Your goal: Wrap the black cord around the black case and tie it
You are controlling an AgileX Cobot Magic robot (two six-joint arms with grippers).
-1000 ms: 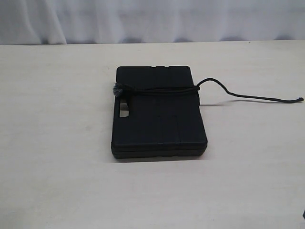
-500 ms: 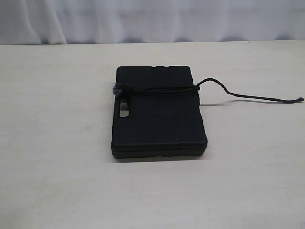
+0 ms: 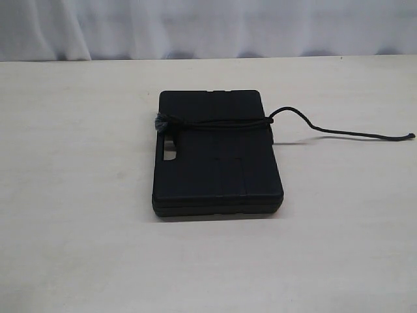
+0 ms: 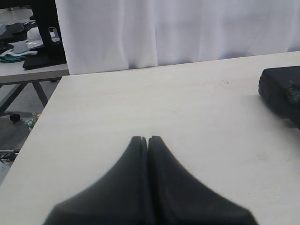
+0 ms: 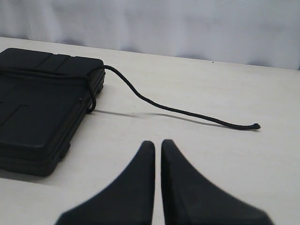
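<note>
The black case (image 3: 218,156) lies flat in the middle of the table, handle cutout toward the left. The black cord (image 3: 221,121) runs across its far part, with its fuzzy grey knot (image 3: 159,122) at the left edge. The loose tail (image 3: 345,133) trails right over the table to a small knotted tip (image 3: 411,135). In the right wrist view the case (image 5: 40,105) and the cord's tail (image 5: 187,111) lie ahead of my right gripper (image 5: 157,142), which is shut and empty. My left gripper (image 4: 147,138) is shut and empty, with a corner of the case (image 4: 281,89) off to its side. Neither gripper shows in the exterior view.
A white curtain (image 3: 208,26) hangs behind the pale table (image 3: 78,195). In the left wrist view the table's side edge (image 4: 33,136) shows, with another table and clutter (image 4: 28,51) beyond it.
</note>
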